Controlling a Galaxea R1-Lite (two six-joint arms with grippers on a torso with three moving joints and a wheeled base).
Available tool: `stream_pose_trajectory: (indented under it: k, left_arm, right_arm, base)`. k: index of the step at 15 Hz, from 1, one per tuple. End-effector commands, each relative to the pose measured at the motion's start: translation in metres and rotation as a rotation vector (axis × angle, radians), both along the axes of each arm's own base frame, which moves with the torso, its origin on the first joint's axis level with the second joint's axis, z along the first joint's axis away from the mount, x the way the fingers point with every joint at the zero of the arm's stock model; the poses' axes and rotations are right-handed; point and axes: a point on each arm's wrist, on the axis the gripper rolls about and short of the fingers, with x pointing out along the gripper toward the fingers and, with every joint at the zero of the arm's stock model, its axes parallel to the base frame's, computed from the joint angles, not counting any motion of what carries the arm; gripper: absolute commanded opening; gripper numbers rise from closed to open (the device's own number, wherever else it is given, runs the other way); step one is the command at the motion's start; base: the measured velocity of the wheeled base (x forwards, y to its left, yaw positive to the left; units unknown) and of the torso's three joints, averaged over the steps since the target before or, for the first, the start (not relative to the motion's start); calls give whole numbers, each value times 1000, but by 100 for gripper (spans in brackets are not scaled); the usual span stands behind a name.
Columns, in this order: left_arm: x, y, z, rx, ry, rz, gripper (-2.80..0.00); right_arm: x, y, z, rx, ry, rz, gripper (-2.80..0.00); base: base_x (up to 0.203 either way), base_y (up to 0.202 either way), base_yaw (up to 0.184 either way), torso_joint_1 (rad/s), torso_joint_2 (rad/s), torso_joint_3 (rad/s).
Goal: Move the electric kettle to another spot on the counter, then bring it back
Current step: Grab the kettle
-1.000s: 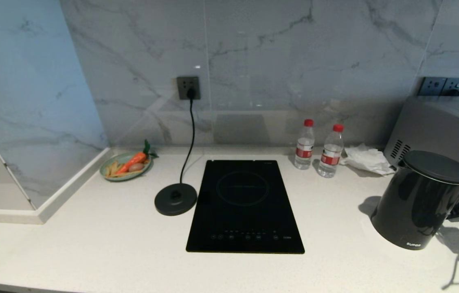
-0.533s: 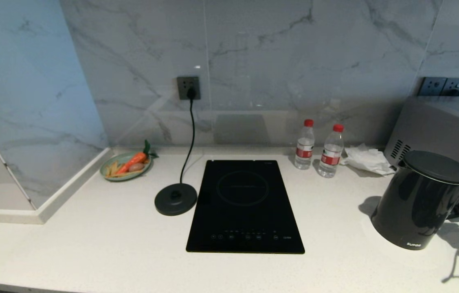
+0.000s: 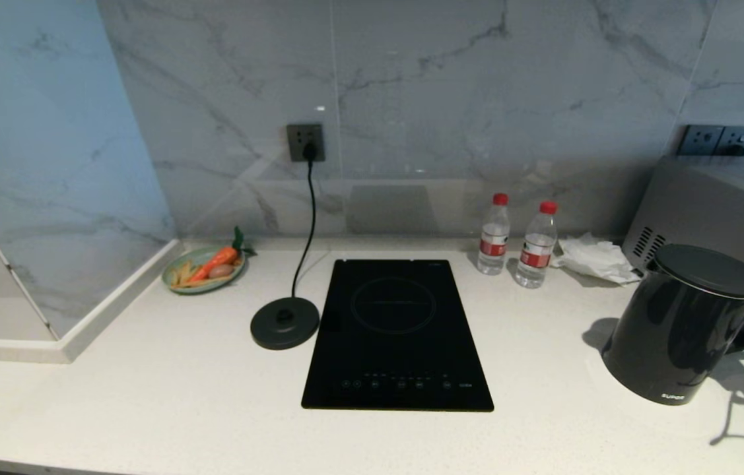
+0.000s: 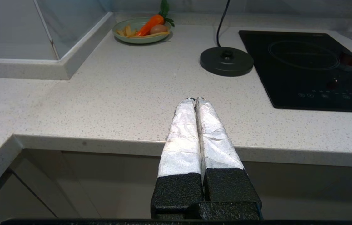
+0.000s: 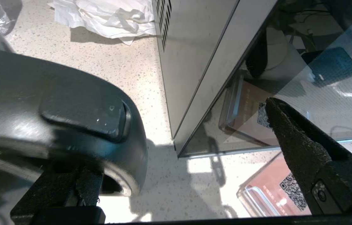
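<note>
While the electric kettle [image 3: 685,324] stands upright on the counter [image 3: 147,389] at far right, just in front of a grey appliance [image 3: 708,204], its round base disc [image 3: 284,322] sits well apart, left of the black cooktop [image 3: 398,333]. Right gripper [image 5: 176,156] is at the kettle handle [image 5: 69,106], jaws spread wide, one finger [image 5: 300,147] clear of the handle, nothing grasped. Left gripper [image 4: 195,99] hovers over the counter's front edge, taped fingers [image 4: 182,131] pressed together, empty. Two water bottles [image 3: 517,239] stand by the back wall.
</note>
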Motion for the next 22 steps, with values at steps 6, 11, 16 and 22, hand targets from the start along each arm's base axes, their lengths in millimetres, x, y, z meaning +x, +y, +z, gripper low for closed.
stream_pose_trajectory:
  k: [6,11,16,22]
  left_arm:
    - [0,0,-1,0,3,0,-280]
    - [0,0,-1,-1,3,0,-280]
    - [0,0,-1,0,3,0,-280]
    - [0,0,-1,-2,3,0,-280]
  right_arm:
    - [17,15,-5,-11,0,45,0]
    - [26,25,-9,1,2,65,0]
    - [33,29,-16,14,12,84,0]
    - [36,37,-18,13,-7,99,0]
  base:
    - [0,0,0,0,0,0]
    - [0,0,0,0,0,0]
    - [0,0,0,0,0,0]
    - [0,0,0,0,0,0]
